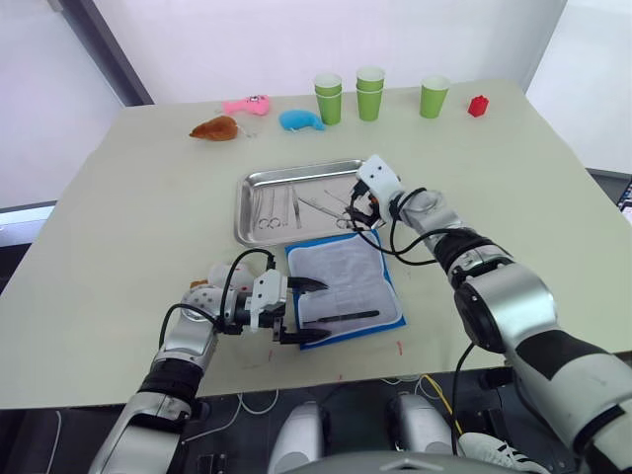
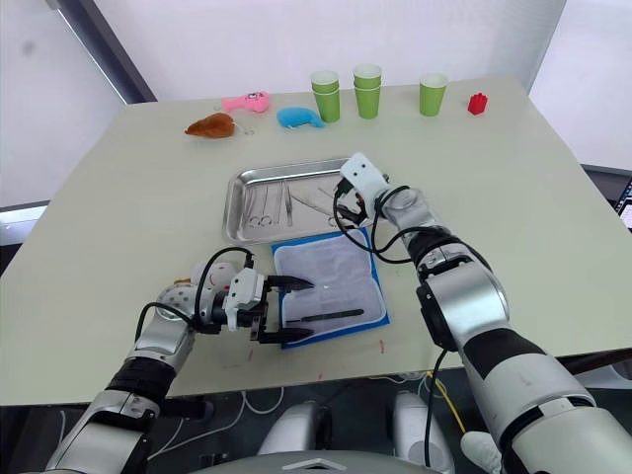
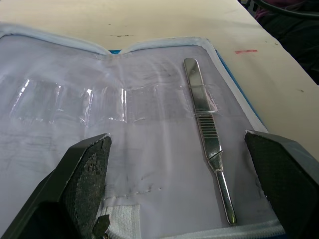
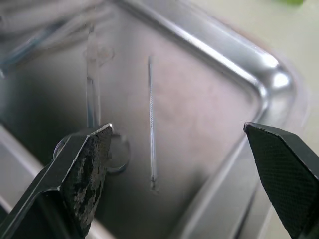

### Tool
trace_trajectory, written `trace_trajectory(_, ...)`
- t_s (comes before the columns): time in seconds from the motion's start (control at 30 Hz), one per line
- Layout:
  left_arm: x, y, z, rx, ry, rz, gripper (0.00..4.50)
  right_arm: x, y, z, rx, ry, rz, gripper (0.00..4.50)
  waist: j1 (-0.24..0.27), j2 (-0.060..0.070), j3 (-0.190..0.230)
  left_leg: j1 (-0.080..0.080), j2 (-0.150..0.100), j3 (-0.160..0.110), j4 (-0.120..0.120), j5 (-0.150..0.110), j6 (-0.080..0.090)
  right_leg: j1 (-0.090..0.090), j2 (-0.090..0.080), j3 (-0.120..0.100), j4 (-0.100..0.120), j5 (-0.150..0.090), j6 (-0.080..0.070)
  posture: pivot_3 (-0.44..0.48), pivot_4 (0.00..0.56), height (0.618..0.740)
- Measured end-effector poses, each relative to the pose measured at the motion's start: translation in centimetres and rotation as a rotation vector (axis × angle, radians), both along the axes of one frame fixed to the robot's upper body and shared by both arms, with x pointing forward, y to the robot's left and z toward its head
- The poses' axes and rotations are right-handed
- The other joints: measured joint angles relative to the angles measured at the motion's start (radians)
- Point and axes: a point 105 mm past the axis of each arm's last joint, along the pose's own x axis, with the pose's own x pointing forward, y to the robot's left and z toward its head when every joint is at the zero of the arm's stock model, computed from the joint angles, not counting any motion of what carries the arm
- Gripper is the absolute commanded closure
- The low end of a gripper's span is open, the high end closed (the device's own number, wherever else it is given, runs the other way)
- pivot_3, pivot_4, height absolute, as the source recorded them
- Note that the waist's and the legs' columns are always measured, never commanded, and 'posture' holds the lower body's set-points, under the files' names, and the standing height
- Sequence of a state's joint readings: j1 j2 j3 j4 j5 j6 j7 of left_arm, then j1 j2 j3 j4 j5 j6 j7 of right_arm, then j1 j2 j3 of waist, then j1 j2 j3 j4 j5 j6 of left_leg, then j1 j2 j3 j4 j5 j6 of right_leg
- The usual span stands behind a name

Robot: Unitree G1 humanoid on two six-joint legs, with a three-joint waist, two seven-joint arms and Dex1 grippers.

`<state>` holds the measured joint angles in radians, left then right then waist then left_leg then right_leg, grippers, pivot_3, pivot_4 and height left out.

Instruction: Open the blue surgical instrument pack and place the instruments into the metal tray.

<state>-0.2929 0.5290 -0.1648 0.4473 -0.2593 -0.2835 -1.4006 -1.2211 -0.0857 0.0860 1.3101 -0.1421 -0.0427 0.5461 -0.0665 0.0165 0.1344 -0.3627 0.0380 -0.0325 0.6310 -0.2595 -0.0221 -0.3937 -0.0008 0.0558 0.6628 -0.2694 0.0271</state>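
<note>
The blue pack (image 1: pixel 346 286) is lying flat and open on the table (image 1: pixel 118 188), pale lining up, right in front of the metal tray (image 1: pixel 247 202) and touching its near edge or just about. One tool is left in it, a thin dark handle (image 1: pixel 341 317) lying across the near part of the lining, tucked under a clear strap in the left wrist view.

The left gripper (image 1: pixel 304 310) sits at the pack's left edge with its fingers spread wide, nothing between them, pointing in at the lining.

The right gripper (image 1: pixel 357 210) is over the right end of the tray, fingers spread apart too and holding nothing. Inside the tray there's a bunch of silver tools: scissors (image 1: pixel 269 209) toward the left, more slim ones (image 1: pixel 321 204) in the middle.

Green cups (image 1: pixel 369 93) and small toys (image 1: pixel 247 104) line the far edge.
</note>
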Motion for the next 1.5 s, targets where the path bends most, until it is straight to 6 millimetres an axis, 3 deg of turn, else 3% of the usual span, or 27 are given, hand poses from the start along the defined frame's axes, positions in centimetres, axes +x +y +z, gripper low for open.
trace_trajectory(0.2,0.0,0.0,0.0,0.0,0.0,0.0,0.0,-1.6,0.9,3.8,0.209,-0.09,0.228,0.02,0.0,0.0,0.0,0.0,0.0,-0.001,0.0,0.0,0.0,0.0,0.0,0.0,0.0,0.001,0.001,0.0,0.15,0.74)
trace_trajectory(0.33,0.0,0.0,0.0,-0.001,-0.001,-0.001,0.0,-3.6,0.2,3.5,0.261,-0.073,0.342,0.02,0.002,-0.001,0.0,-0.001,0.0,0.0,0.0,0.0,0.0,0.0,0.0,0.0,0.0,0.001,0.001,0.0,0.15,0.74)
trace_trajectory(0.5,0.0,0.0,0.0,0.0,0.0,-0.001,0.0,-6.8,-3.4,2.4,0.242,-0.037,0.414,0.02,0.004,0.001,0.0,-0.001,0.0,0.0,0.0,0.0,0.0,0.0,0.0,0.0,0.0,0.001,0.001,0.0,0.15,0.74)
trace_trajectory(0.6,0.0,-0.1,0.0,-0.003,0.001,0.003,0.0,-9.7,-6.0,1.9,0.192,-0.019,0.46,0.02,0.007,0.0,0.001,-0.001,0.0,0.0,0.0,0.0,0.0,0.0,0.0,0.0,-0.001,0.0,0.001,0.0,0.15,0.74)
trace_trajectory(0.87,0.0,-0.1,0.0,-0.002,0.002,0.001,0.0,-14.6,-10.6,1.8,0.112,0.031,0.55,0.02,0.007,-0.006,0.005,-0.001,0.0,0.0,0.0,0.0,0.0,0.0,0.0,0.0,-0.002,-0.001,-0.001,0.0,0.15,0.74)
trace_trajectory(1.03,0.1,0.0,0.0,-0.001,0.002,0.0,0.0,-17.1,-13.1,3.5,0.126,0.035,0.647,0.02,0.007,-0.008,0.006,0.0,0.0,0.0,0.0,0.0,0.0,0.0,0.0,0.0,-0.002,-0.002,-0.002,0.0,0.15,0.74)
trace_trajectory(1.2,0.1,-0.1,0.1,0.0,0.0,-0.008,0.0,-19.7,-15.4,6.6,0.132,0.045,0.76,0.02,0.009,-0.008,0.006,0.0,0.0,-0.001,0.0,0.0,0.0,0.0,0.0,-0.001,-0.003,-0.002,-0.002,0.0,0.15,0.74)
trace_trajectory(1.33,0.2,0.0,0.0,0.001,0.003,-0.014,0.0,-20.7,-16.3,8.0,0.107,0.095,0.788,0.02,0.009,-0.008,0.007,0.001,0.0,-0.001,-0.001,0.0,-0.001,0.0,0.0,-0.001,-0.003,-0.002,-0.002,0.0,0.15,0.74)
trace_trajectory(1.5,0.3,0.0,0.0,-0.001,0.002,-0.018,0.0,-20.9,-16.2,8.2,0.106,0.106,0.798,0.02,0.011,-0.008,0.007,0.001,0.0,-0.002,-0.001,0.0,-0.001,0.0,0.0,-0.002,-0.003,-0.002,-0.002,0.0,0.15,0.74)
